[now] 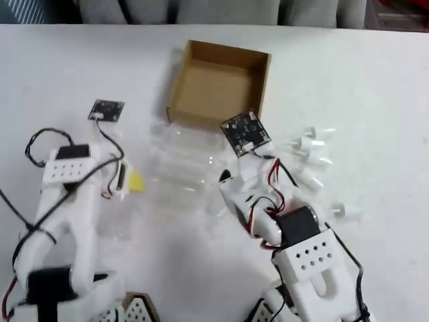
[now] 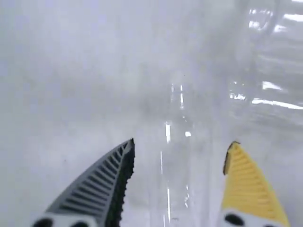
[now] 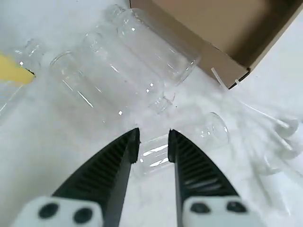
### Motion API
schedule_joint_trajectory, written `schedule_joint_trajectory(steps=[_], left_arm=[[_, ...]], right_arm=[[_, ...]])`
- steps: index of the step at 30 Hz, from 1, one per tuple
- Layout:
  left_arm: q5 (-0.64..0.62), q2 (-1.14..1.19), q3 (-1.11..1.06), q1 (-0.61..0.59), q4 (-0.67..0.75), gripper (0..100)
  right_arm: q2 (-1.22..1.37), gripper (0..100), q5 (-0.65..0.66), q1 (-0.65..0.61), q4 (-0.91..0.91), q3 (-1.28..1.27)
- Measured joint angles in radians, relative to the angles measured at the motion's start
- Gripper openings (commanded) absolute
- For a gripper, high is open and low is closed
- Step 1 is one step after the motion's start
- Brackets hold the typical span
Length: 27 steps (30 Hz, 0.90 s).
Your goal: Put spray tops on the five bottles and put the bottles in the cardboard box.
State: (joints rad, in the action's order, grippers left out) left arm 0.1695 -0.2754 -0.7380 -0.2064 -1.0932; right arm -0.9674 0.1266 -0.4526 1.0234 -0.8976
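Observation:
Several clear bottles (image 1: 177, 157) lie on their sides on the white table in front of the cardboard box (image 1: 218, 80). Loose white spray tops (image 1: 312, 157) are scattered to the right of them. My left gripper (image 2: 180, 142) is open, its grey and yellow fingers on either side of a clear bottle (image 2: 177, 161) lying on the table. My right gripper (image 3: 153, 135) hangs low over another lying bottle (image 3: 189, 142). Its black fingers are a small gap apart and hold nothing. In the high view, the left gripper (image 1: 127, 181) is at the bottles' left end and the right gripper (image 1: 226, 184) at their near right.
The box's corner (image 3: 227, 71) is close beyond the right gripper, with two larger bottles (image 3: 118, 71) beside it and spray tops (image 3: 279, 132) off to one side. Bare table lies at the far left and the far right.

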Motion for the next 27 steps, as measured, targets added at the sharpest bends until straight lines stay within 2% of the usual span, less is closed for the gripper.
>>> schedule_joint_trajectory(steps=[10, 18, 24, 27], left_arm=[[0.032, 0.404, 0.299, 0.002, -0.161, 30], [0.057, 0.408, 0.308, 0.002, -0.170, 29], [0.060, 0.408, 0.279, 0.032, -0.107, 29], [0.060, 0.408, 0.279, 0.035, -0.091, 24]], right_arm=[[0.000, 7.0, 0.000, 0.000, -0.029, -0.023], [0.000, 7.0, 0.000, -0.021, -0.077, -0.052], [0.000, 7.0, 0.000, -0.021, -0.077, -0.052], [0.000, 7.0, 0.000, -0.021, -0.077, -0.052]])
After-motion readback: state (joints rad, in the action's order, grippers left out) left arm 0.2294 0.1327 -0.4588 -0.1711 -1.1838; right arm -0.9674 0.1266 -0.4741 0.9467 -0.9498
